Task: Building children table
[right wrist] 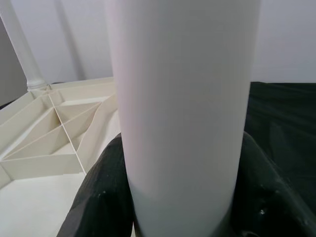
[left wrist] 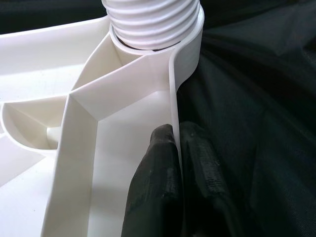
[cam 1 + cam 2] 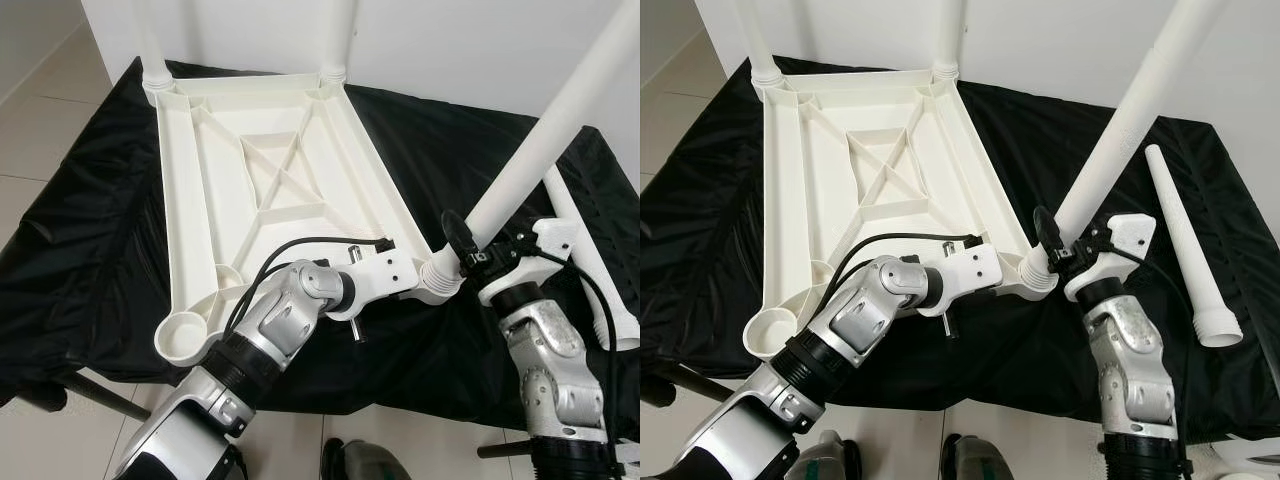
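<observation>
My left tool pinches the tabletop rim; my right tool clamps the leg, upright in its corner socket on the desk — forcing it risks cross-threading

A cream-white tabletop with plain white legs is seen on a black cloth. The arms are coloured silver; the tool fingers black. The floor is tiled pale beige.

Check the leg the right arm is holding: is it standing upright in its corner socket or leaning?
Standing upright. The leg stands upright from the tabletop, like the two far legs, and its threaded end meets the corner socket.
</observation>
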`<state>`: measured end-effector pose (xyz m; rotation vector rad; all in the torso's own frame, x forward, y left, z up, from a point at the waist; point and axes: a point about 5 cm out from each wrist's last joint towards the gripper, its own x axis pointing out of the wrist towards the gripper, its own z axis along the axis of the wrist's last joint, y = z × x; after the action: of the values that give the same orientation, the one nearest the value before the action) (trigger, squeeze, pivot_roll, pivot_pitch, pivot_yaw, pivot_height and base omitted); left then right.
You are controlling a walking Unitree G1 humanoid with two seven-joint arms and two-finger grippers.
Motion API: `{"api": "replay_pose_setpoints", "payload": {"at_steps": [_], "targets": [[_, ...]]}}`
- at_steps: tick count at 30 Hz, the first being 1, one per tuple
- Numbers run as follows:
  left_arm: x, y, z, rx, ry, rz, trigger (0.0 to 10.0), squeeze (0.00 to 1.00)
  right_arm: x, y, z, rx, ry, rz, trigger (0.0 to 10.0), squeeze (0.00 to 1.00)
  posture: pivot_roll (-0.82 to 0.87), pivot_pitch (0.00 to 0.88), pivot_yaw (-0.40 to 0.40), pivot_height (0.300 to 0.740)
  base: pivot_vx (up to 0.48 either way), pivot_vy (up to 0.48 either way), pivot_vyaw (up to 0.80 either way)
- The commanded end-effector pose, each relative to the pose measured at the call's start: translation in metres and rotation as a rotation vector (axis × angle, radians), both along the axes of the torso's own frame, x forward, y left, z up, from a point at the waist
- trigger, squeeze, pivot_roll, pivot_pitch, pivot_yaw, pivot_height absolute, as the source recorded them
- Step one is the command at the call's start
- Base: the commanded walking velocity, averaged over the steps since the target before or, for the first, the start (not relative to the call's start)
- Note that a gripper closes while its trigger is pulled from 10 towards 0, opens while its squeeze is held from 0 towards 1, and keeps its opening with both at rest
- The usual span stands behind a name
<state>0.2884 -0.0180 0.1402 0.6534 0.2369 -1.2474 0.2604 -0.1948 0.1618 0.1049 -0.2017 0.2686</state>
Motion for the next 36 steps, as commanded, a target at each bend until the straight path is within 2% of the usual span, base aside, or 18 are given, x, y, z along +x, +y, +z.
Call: {"api": "replay_pose_setpoints", "payload": {"at_steps": [1,13,16,25,32,36], "targets": [[0.007,0.003,0.001,0.022,-0.084,0.096,10.0,0.0,-0.005,0.015,-0.035,0.002,0.158,0.071,10.0,0.0,-0.04,0.083,-0.05,0.74,0.0,0.0,0.0],[0.007,0.003,0.001,0.023,-0.085,0.094,10.0,0.0,-0.008,0.01,-0.05,-0.012,0.196,0.051,10.0,0.0,-0.03,0.079,-0.045,0.74,0.0,0.0,0.0],[0.006,0.002,0.002,0.023,-0.087,0.09,10.0,0.0,-0.005,-0.001,-0.056,-0.028,0.201,-0.012,10.0,0.0,-0.03,0.076,-0.043,0.74,0.0,0.0,0.0],[0.007,0.001,0.002,0.023,-0.091,0.088,10.0,0.0,-0.005,-0.012,-0.06,-0.066,0.216,-0.062,10.0,0.0,-0.04,0.077,-0.042,0.74,0.0,0.0,0.0],[0.006,0.001,0.003,0.021,-0.089,0.087,10.0,0.0,-0.007,-0.013,-0.061,-0.072,0.223,-0.049,10.0,0.0,-0.04,0.081,-0.043,0.74,0.0,0.0,0.0],[0.007,0.001,0.003,0.021,-0.09,0.088,10.0,0.0,-0.01,-0.007,-0.06,-0.095,0.219,0.018,10.0,0.0,-0.04,0.081,-0.044,0.74,0.0,0.0,0.0]]}}
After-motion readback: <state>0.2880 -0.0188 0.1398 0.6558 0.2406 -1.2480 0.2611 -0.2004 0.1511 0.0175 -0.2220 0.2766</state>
